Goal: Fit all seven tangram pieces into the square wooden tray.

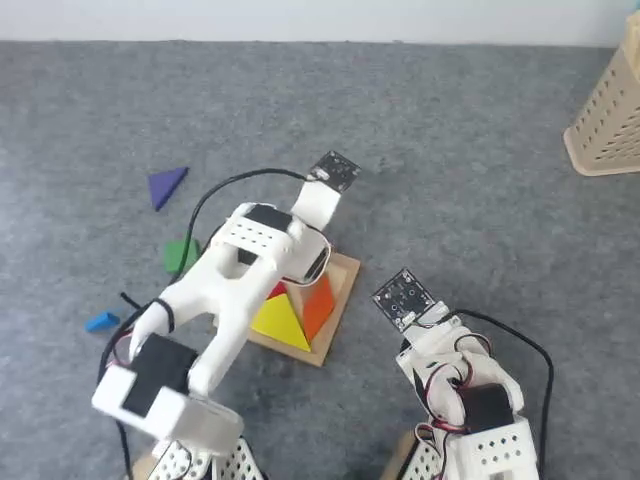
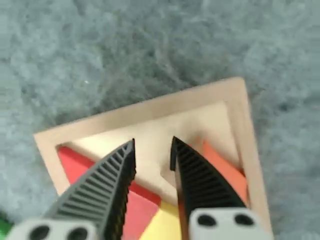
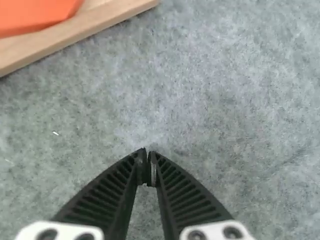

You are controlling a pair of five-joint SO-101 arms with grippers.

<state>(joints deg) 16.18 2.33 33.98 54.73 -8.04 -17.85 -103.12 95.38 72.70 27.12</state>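
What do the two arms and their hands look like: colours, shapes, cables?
The left arm and right arm are white shells with black motor blocks. A black cable loops over the left one; black and red wires run on the right. Each wrist carries a black square board. The left hand and right hand have black, ribbed, pointed fingers on pale bases.

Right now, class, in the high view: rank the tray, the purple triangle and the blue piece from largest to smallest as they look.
1. tray, clearly largest even though it is partly covered
2. purple triangle
3. blue piece, a little smaller than the triangle
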